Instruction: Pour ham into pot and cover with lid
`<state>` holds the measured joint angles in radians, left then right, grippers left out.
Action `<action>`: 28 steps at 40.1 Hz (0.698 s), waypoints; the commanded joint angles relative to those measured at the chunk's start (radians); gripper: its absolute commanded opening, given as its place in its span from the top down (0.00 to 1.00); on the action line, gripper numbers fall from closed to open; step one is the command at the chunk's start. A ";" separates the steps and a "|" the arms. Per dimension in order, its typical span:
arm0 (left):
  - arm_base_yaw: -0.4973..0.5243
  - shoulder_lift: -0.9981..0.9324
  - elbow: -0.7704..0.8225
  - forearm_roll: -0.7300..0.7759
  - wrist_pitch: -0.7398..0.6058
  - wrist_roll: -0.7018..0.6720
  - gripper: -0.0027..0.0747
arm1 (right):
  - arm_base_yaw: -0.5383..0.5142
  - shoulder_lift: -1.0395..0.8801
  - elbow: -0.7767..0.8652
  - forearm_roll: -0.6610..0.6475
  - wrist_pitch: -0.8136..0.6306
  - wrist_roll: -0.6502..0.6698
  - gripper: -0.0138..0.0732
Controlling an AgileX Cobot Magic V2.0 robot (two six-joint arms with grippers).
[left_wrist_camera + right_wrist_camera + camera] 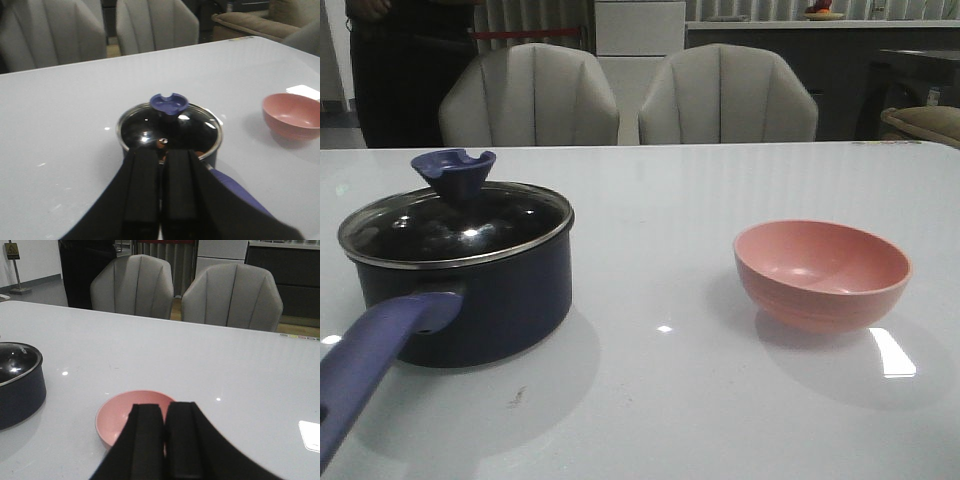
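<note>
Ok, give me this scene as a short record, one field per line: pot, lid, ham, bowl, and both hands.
pot: navy pot at table's left, handle toward the camera
lid: lid seated on the pot, knob up
ham: orange-pink bits glimpsed through the glass in the left wrist view
bowl: pink bowl at right, upright, looks empty
left hand: left hand shut, holding nothing, above the pot handle
right hand: right hand shut, holding nothing, near the bowl
</note>
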<state>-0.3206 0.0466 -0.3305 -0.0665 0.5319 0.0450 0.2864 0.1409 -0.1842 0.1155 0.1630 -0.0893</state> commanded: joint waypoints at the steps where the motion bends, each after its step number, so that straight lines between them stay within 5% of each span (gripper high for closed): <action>1: 0.089 0.001 0.041 0.000 -0.212 -0.003 0.82 | 0.000 0.008 -0.027 0.001 -0.082 -0.010 0.66; 7: 0.228 -0.044 0.187 0.000 -0.426 -0.003 0.82 | 0.000 0.008 -0.027 0.001 -0.082 -0.010 0.66; 14: 0.272 -0.072 0.312 0.007 -0.557 -0.005 0.82 | 0.000 0.008 -0.027 0.001 -0.081 -0.010 0.66; 28: 0.272 -0.072 0.357 0.007 -0.549 -0.012 0.82 | 0.000 0.008 -0.027 0.001 -0.082 -0.010 0.66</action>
<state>-0.0500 -0.0039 0.0046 -0.0583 0.0588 0.0450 0.2864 0.1409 -0.1842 0.1155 0.1630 -0.0893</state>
